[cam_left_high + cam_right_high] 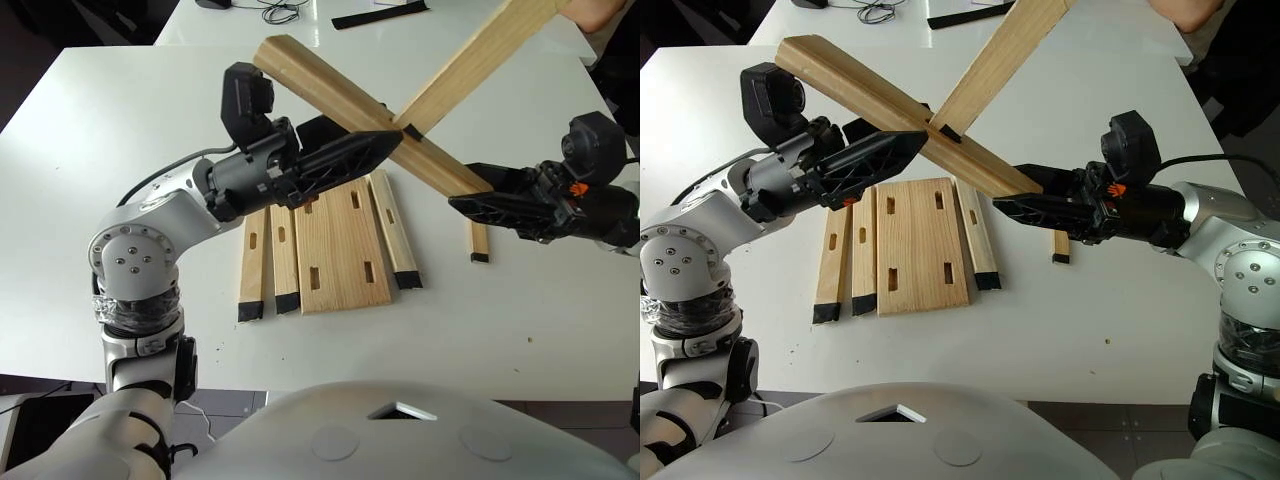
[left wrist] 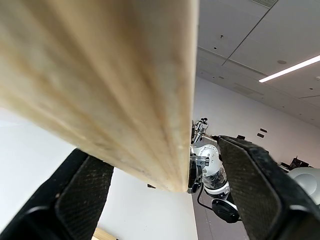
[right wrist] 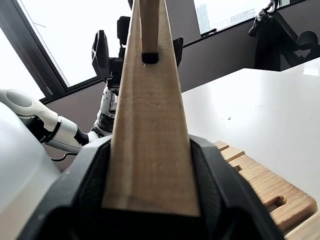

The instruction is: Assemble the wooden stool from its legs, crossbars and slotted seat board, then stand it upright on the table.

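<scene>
Barely started, judging by this: slotted seat board [image 1: 340,245] lay flat on the table [image 1: 120,150], nothing plugged into its slots, loose sticks [image 1: 254,265] along both sides of it. Above the board, held one long leg [image 1: 310,75] in mid-air, left gripper [image 1: 385,142] clamped round its middle, right gripper [image 1: 462,203] clamped on its lower end. Beyond the board, had a crossbar [image 1: 480,60] notched across that leg, so reckoned one joint done and everything else left.

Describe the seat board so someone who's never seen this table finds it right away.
On the white table, beneath the crossed planks held aloft, a row of wooden pieces lies flat. The seat board is the widest, with four rectangular slots and no black end, unlike the narrow bars beside it.
</scene>
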